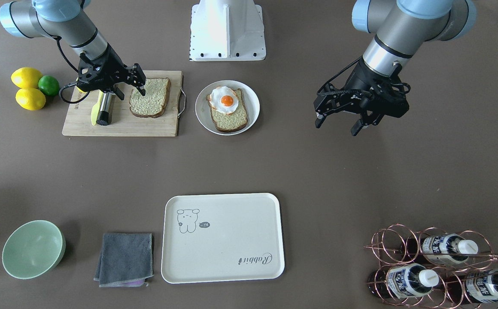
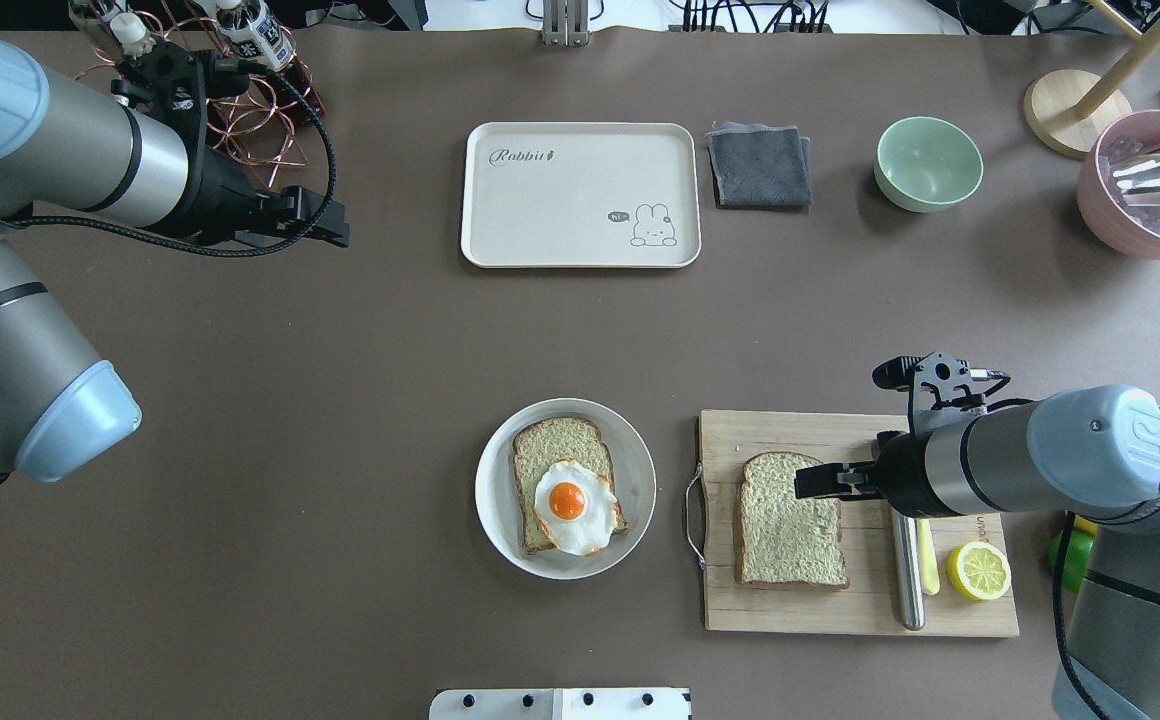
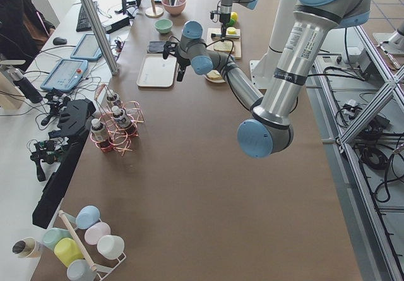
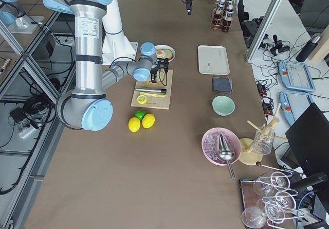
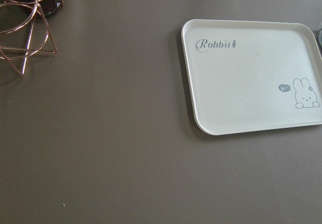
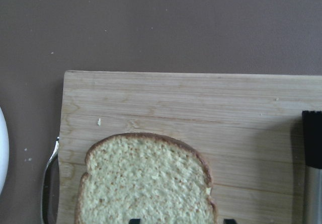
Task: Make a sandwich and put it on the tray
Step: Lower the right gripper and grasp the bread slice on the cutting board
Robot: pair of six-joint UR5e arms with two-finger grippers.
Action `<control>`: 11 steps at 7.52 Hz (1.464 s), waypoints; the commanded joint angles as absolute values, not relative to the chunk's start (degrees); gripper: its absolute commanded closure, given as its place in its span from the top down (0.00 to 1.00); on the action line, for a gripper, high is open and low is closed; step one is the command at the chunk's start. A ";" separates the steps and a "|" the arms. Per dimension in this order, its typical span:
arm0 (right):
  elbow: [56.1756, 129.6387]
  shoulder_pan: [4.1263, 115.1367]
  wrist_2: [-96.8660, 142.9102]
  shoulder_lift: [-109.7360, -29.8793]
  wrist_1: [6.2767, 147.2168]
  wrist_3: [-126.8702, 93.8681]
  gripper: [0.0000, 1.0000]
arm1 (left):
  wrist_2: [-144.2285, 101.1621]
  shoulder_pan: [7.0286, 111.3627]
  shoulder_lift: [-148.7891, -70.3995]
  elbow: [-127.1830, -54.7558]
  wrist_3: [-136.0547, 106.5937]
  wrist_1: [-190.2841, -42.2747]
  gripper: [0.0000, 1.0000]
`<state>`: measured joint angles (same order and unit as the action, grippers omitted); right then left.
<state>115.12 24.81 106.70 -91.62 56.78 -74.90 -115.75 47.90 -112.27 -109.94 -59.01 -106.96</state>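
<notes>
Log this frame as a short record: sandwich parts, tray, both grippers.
slice 1: plain square bread slice, flat on bamboo cutting board
slice 2: second bread slice with fried egg on round white plate
destination: cream rectangular tray, nothing on it
right gripper: open, above the plain slice; contact unclear
left gripper: open, over bare table
stage: sandwich not yet assembled

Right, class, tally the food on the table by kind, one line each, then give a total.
Bread slices: 2
Fried egg: 1
Whole lemons: 2
Lemon half: 1
Lime: 1
Total: 7
</notes>
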 commanded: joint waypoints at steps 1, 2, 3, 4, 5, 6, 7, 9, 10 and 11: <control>114.53 24.00 106.70 -91.76 56.78 -75.06 0.54 | -115.75 47.90 -112.24 -109.95 -58.97 -106.96 0.98; 114.26 23.73 106.70 -92.11 56.69 -75.23 0.55 | -115.75 47.90 -112.24 -109.95 -58.97 -106.96 0.98; 113.82 23.47 106.61 -92.28 56.69 -75.15 0.55 | -115.75 47.90 -112.32 -109.95 -58.97 -106.96 0.98; 113.38 23.38 106.61 -92.29 56.69 -75.23 0.55 | -115.75 47.90 -112.32 -109.95 -58.97 -106.96 0.98; 113.12 23.29 106.61 -92.29 56.69 -75.23 0.53 | -115.75 47.90 -112.41 -109.95 -58.97 -106.96 0.98; 113.12 23.29 106.61 -92.29 56.69 -75.41 0.10 | -115.75 47.90 -112.41 -109.95 -58.80 -106.96 0.98; 113.29 23.29 106.61 -92.11 56.69 -76.72 0.00 | -115.75 47.90 -112.33 -109.95 -58.62 -106.96 0.98; 113.55 23.29 105.48 -92.19 56.69 -80.06 0.00 | -115.75 47.90 -112.41 -109.86 -58.45 -106.96 0.98; 113.82 23.29 105.03 -92.02 56.69 -80.59 0.00 | -115.75 47.90 -112.50 -109.86 -58.45 -106.96 0.98; 115.47 23.64 106.07 -91.93 56.69 -81.73 0.00 | -115.75 47.90 -112.50 -109.78 -58.45 -106.96 0.98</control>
